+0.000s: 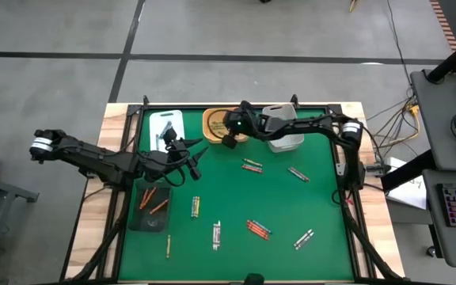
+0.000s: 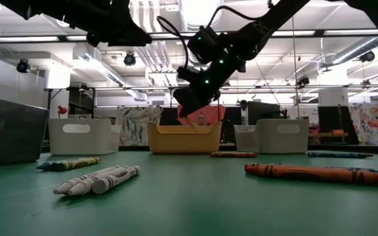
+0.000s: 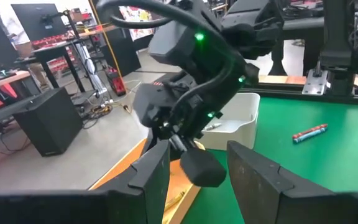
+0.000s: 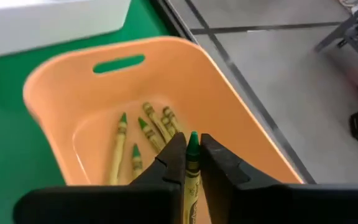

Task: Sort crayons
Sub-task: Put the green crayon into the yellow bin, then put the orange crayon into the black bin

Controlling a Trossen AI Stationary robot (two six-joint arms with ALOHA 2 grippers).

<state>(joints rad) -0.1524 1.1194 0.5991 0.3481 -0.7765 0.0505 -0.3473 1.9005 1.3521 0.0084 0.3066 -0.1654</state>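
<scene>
1. the orange bin (image 4: 61, 93) sits at the table's far edge and already holds yellow-green crayons, so it gets this colour.
2. my right gripper (image 4: 190, 163) hangs over it, fingers pinching one green crayon (image 4: 192, 163) (tip forward, ready to drop).
3. my left gripper (image 3: 197, 171) waits nearby, fingers spread, empty.
4. the other crayons (image 1: 256, 229) lie scattered on the green mat (image 1: 236, 198).

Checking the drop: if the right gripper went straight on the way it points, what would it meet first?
Probably the crayons on the floor of the orange bin; the right gripper, shut on a green crayon, points into it.
</scene>
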